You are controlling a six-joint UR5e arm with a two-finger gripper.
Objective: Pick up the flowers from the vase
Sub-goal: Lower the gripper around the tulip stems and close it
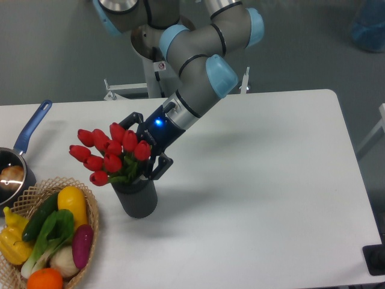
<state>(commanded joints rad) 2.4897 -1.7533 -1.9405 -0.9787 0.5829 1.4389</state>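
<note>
camera view: flowers are sitting in the vase on the table, not lifted yet. gripper is reaching in beside the blooms, jaws looking spread around the bunch, not clamped. grasp and lift are left.

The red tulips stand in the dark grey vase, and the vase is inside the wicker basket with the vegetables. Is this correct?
Not quite. The red tulips do stand in the dark grey vase, but the camera view shows the vase on the white table, to the right of the wicker basket, not inside it.
</note>
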